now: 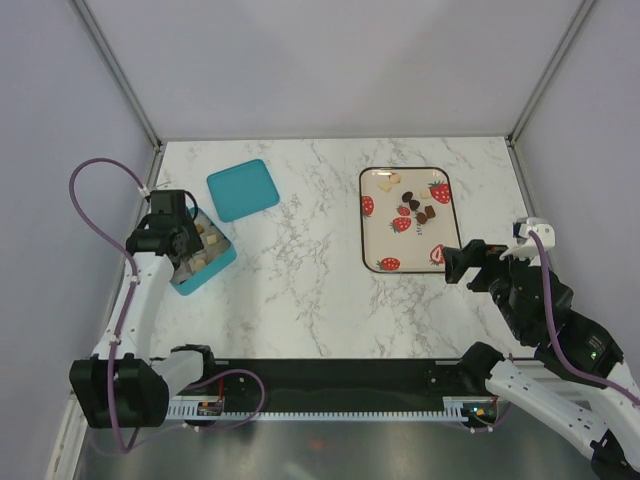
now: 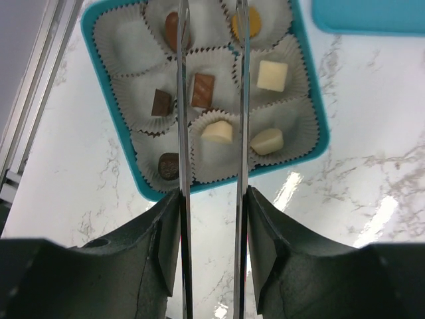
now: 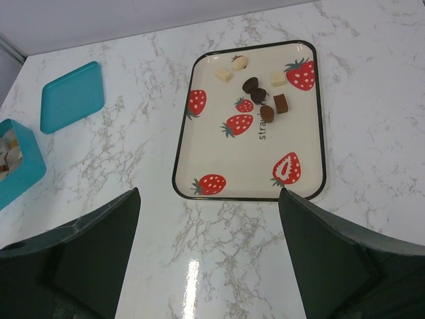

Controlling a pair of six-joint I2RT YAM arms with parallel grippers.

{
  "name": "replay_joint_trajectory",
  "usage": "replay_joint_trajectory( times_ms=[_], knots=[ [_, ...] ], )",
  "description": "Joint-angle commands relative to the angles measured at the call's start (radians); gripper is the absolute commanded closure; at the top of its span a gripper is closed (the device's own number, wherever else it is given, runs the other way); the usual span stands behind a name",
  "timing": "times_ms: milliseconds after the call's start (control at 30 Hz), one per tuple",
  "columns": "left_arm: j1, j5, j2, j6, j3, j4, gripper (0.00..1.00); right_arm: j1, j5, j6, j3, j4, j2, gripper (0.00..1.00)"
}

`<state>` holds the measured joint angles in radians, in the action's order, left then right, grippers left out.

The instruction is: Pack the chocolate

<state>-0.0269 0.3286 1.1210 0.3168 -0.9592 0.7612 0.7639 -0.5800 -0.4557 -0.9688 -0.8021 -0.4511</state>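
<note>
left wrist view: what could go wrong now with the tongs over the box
1. The tongs span filled cups in the teal box; a dip or swing could knock the brown square beside one blade or the cream piece between them.
2. A blade may snag a paper cup and tip it.

Chocolate (image 3: 258,95) on strawberry-print tray (image 3: 249,163)

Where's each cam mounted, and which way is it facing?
Top external: above, behind the bases, looking down on the table; both arms show.
Left wrist: looks down past the left gripper fingers and tongs into the teal box.
Right wrist: looks down-forward between the right gripper open fingers at the tray.
Shared: top and right wrist both show tray, box, teal lid.
</note>
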Motion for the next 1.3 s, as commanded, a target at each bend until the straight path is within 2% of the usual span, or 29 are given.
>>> replay_joint_trajectory(
  times_ms=[0,233,300,367,467,567,767,1067,1267],
  knots=[
    [-0.005,-0.080,-0.061,-0.056,-0.088,-0.039,0.51,0.006,0.012,-0.017,-0.005,0.029,-0.011,0.07],
    [0.007,-0.295,-0.089,-0.035,-0.164,-0.049,0.52,0.005,0.019,-0.026,-0.021,0.030,-0.038,0.07],
    [0.057,-0.368,-0.076,-0.018,-0.170,-0.057,0.53,0.005,0.009,-0.028,-0.021,0.029,-0.043,0.07],
    [0.128,-0.338,-0.058,0.004,-0.171,-0.075,0.53,0.006,0.002,-0.031,-0.024,0.029,-0.054,0.07],
    [0.327,-0.283,-0.011,0.010,-0.184,-0.127,0.51,0.005,-0.011,-0.037,-0.036,0.026,-0.078,0.07],
    [0.419,-0.280,0.040,0.010,-0.223,-0.183,0.51,0.006,-0.012,-0.051,-0.057,0.023,-0.100,0.07],
    [0.691,-0.247,0.195,0.016,-0.289,-0.342,0.49,0.005,-0.006,-0.075,-0.084,0.021,-0.123,0.07],
    [0.939,-0.188,0.525,0.015,-0.483,-0.407,0.49,0.006,-0.026,-0.061,-0.087,0.014,-0.109,0.07],
    [0.993,-0.165,0.672,0.015,-0.591,-0.430,0.47,0.006,-0.047,-0.034,-0.091,0.012,-0.089,0.07]
  ],
)
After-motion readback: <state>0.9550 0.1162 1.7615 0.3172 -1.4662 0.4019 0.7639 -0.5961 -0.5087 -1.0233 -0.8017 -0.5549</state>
